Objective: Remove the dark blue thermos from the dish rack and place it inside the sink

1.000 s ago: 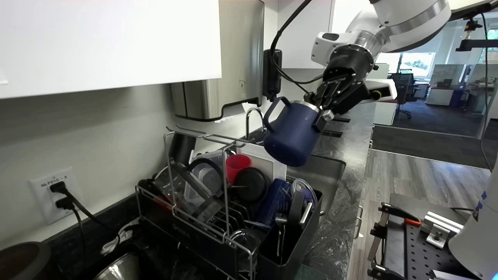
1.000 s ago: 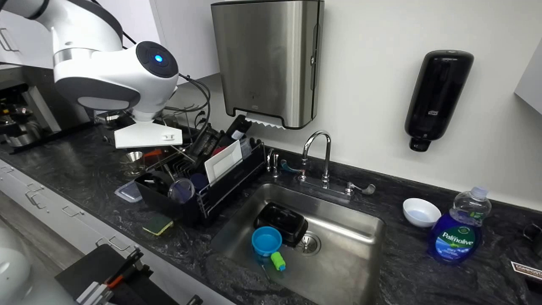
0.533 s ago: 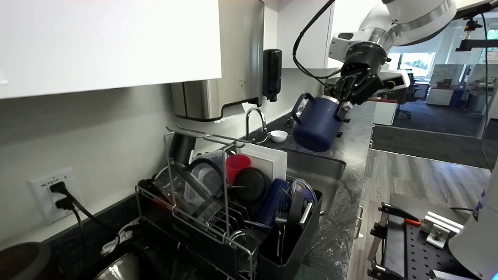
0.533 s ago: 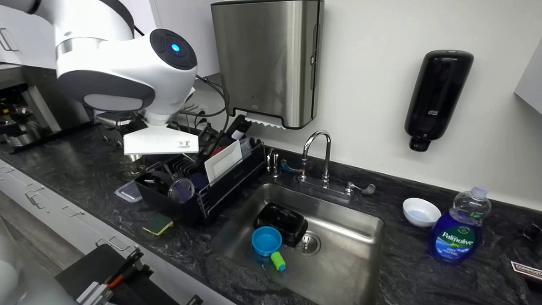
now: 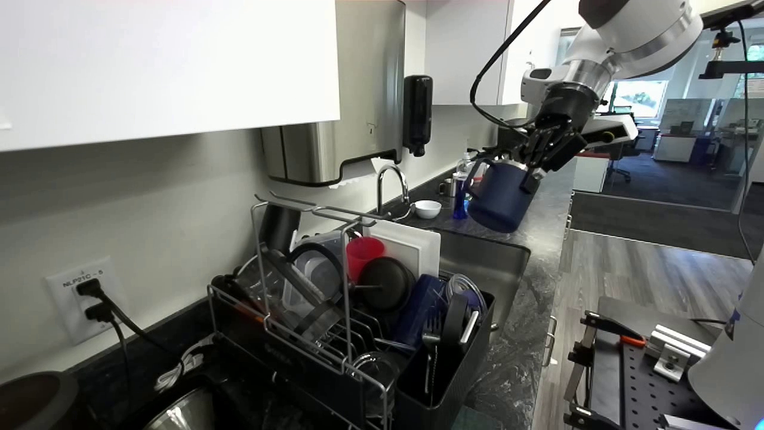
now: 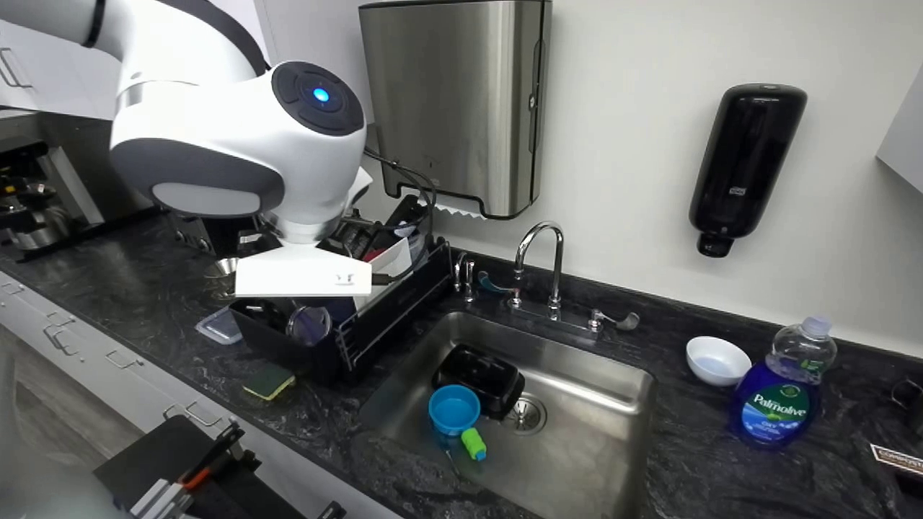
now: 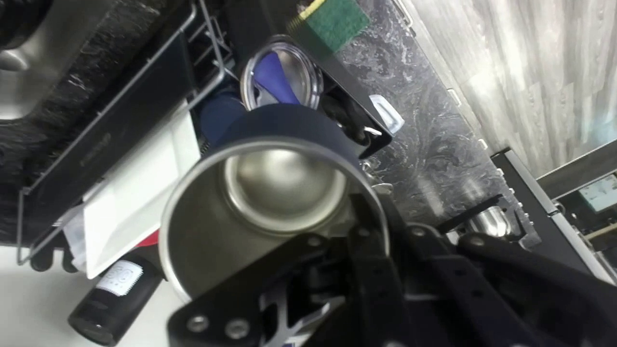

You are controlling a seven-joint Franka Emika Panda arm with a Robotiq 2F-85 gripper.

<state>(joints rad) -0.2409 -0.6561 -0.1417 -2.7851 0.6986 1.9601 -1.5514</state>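
The dark blue thermos (image 5: 501,197), a wide mug with a side handle, hangs tilted in the air in an exterior view. My gripper (image 5: 531,174) is shut on its rim wall. In the wrist view the thermos (image 7: 284,123) shows its open steel mouth, one finger inside and one outside the rim, at my gripper (image 7: 378,212). In an exterior view the arm hides most or all of it. The dish rack (image 5: 292,364) holds several dishes; it also shows beside the sink (image 6: 408,292). The sink (image 6: 591,440) is a steel basin, partly visible behind the rack (image 5: 477,257).
The sink holds a black container (image 6: 479,378), a light blue bowl (image 6: 454,409) and a green item (image 6: 474,444). The curved tap (image 6: 539,231) stands at its back. A white bowl (image 6: 717,360) and a soap bottle (image 6: 775,396) stand beyond it. A towel dispenser (image 6: 454,101) hangs above.
The gripper and thermos have moved right and away from the rack in an exterior view, uncovering the white bowl and soap bottle. The arm has shifted right and latterly down in the other view.
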